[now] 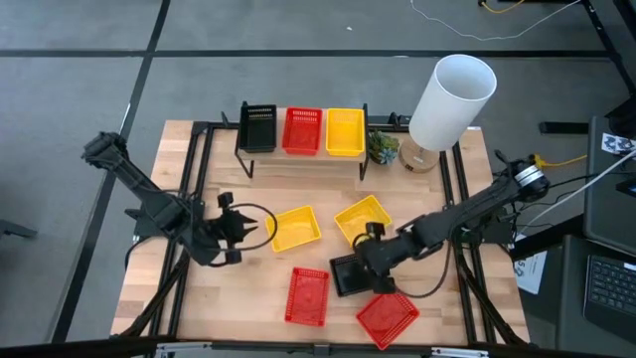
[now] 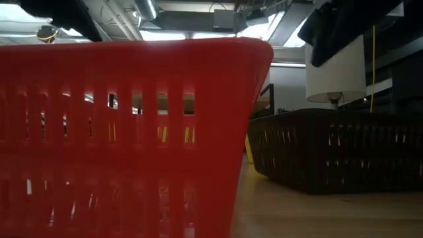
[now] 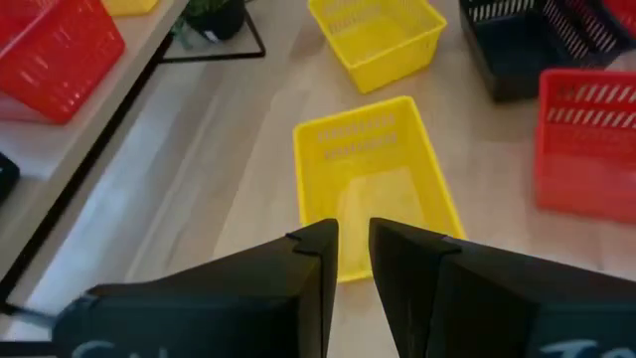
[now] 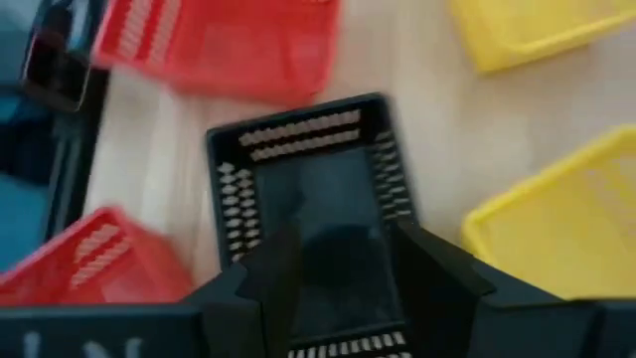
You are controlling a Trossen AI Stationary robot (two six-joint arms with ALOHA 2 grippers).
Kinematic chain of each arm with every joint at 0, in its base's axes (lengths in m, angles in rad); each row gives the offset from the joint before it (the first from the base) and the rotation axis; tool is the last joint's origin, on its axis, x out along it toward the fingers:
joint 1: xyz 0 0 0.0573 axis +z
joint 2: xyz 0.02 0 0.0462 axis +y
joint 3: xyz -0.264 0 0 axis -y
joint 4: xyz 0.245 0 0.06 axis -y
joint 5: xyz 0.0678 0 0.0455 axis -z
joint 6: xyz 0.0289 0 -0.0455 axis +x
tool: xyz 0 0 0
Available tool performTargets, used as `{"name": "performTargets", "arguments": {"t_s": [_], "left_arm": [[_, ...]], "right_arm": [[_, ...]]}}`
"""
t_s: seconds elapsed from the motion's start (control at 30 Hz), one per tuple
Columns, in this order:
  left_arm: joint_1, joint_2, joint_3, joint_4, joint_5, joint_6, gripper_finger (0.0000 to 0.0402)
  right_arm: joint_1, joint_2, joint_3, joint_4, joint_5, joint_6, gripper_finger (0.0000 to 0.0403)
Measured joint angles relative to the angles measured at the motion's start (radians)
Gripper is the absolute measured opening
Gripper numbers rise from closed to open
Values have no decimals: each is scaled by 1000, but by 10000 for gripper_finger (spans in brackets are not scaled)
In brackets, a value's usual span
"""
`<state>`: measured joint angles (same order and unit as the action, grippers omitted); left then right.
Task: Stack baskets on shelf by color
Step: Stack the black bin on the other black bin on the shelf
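Eight baskets show on the wooden table (image 1: 159, 288); grey floor lies around it. Beyond both pincers stands the shelf (image 1: 298, 157), bearing a black basket (image 1: 257, 127), a red basket (image 1: 302, 130) and a yellow basket (image 1: 345, 131), beside a white lamp (image 1: 449, 102). The left gripper (image 3: 353, 261), fingers narrowly parted and empty, hangs just short of a loose yellow basket (image 3: 373, 179). The right gripper (image 4: 341, 267), partly open, straddles a black basket (image 4: 308, 189), perhaps touching. The low view is mostly blocked by a red basket wall (image 2: 125, 132).
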<state>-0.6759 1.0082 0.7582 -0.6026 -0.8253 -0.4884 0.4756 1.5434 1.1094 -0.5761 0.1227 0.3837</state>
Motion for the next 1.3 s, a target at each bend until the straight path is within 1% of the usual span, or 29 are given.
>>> {"name": "performTargets", "arguments": {"t_s": [0.13,0.27,0.37,0.47,0.53,0.7,0.77,0.87,0.97,1.07,1.17,1.23,1.3], "left_arm": [[8,-21,-46,88,0,60,55],[9,-21,-53,106,17,73,55],[9,-20,-53,122,29,74,55],[9,-20,-52,139,30,74,55],[9,-20,-53,150,31,74,55],[9,-20,-52,184,30,74,55],[9,-20,-53,200,31,74,55],[9,-20,-52,213,30,73,55],[9,-20,-52,217,30,73,55],[9,-20,-52,220,23,73,55],[9,-20,-52,223,23,72,55],[9,-20,-52,223,23,72,55],[9,-20,-52,224,23,72,55]], "right_arm": [[14,57,25,-98,-38,-77,154],[26,87,29,-220,-41,-114,154],[34,97,28,-329,-38,-182,154],[38,97,28,-364,-8,-315,154],[38,97,28,-374,13,-439,154],[40,98,28,-381,16,-757,154],[47,98,28,-387,31,-851,154],[61,98,28,-390,55,-948,154],[73,98,28,-385,86,-1012,154],[80,100,28,-372,93,-1066,154],[80,116,28,-355,79,-1074,154],[80,141,28,-356,51,-1074,154],[80,176,28,-355,48,-1074,154]]}}
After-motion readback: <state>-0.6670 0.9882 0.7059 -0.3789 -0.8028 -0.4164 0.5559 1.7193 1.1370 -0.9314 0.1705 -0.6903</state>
